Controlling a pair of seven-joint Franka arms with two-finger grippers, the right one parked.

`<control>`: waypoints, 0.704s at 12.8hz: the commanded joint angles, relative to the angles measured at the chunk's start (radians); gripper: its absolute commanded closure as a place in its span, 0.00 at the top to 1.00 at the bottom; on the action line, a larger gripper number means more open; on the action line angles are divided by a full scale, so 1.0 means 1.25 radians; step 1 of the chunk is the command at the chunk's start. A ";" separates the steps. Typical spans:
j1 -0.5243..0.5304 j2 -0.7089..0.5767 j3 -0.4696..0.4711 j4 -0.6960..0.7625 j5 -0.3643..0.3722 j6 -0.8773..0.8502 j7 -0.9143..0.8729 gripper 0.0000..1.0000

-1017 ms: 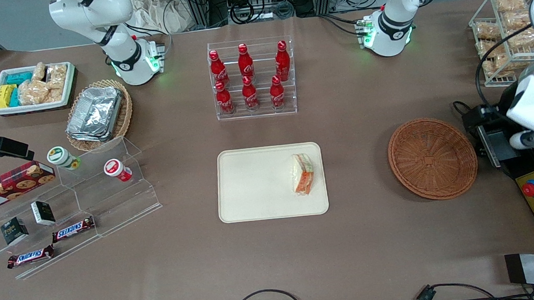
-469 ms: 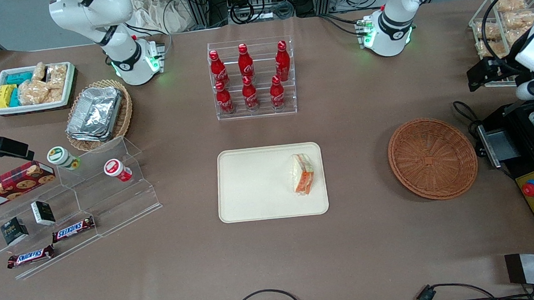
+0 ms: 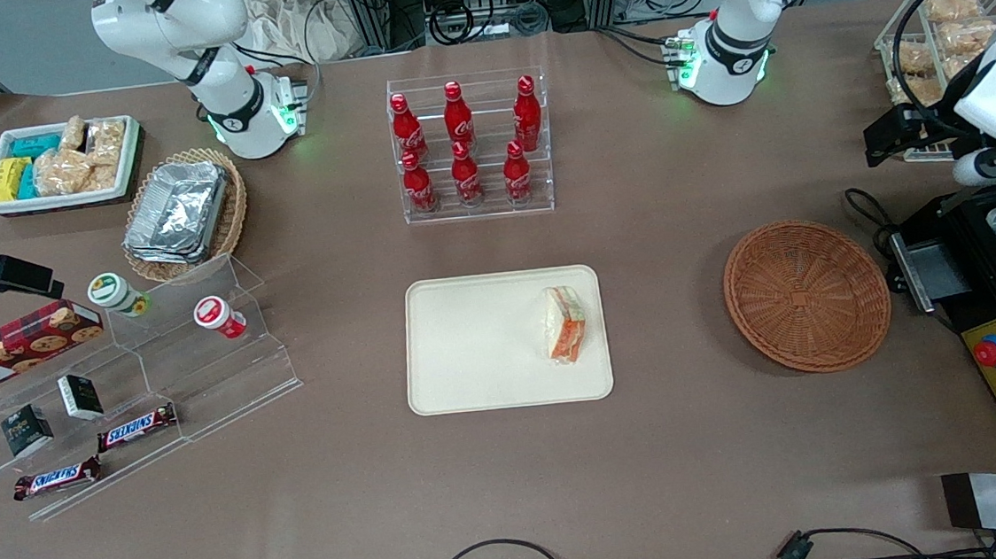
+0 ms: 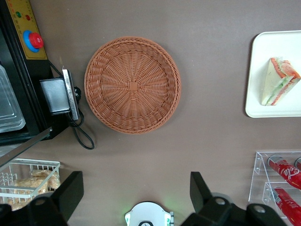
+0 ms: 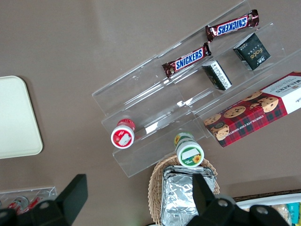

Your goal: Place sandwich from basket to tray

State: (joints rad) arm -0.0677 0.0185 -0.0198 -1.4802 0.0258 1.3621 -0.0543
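The table [image 3: 671, 444], covered in a matte brown sheet, carries everything. Taking the tray as the centre of a clock read in the front view, the tray [image 3: 468, 353] itself is a flat cream plastic rectangle with rounded corners and a low rim, and it already holds the task's item, so the move looks finished. The basket [image 3: 807, 295] sits at three o'clock, well apart: round, shallow, reddish-brown wicker woven in rings around a small square hub, with nothing in it. At twelve o'clock a clear acrylic rack [image 3: 471, 144] stands with red bottles in two rows. The gripper [image 4: 134, 202] hangs high above the table toward the working arm's end, at about two o'clock, looking down on the basket; its two dark fingers stand wide apart and carry nothing, which fits an arm pulled clear after a release. The sandwich [image 3: 565, 324] lies inside the tray by its three o'clock rim: a small wrapped wedge of pale bread, orange and green filling showing along its cut edge.
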 commanded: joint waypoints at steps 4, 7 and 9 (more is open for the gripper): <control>-0.006 -0.003 0.011 -0.004 -0.012 -0.007 0.004 1.00; -0.005 0.000 0.012 -0.001 0.001 -0.007 0.021 1.00; -0.003 0.007 0.012 0.010 0.001 -0.005 0.023 1.00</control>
State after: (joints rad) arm -0.0673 0.0208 -0.0132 -1.4850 0.0231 1.3623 -0.0447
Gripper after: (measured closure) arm 0.000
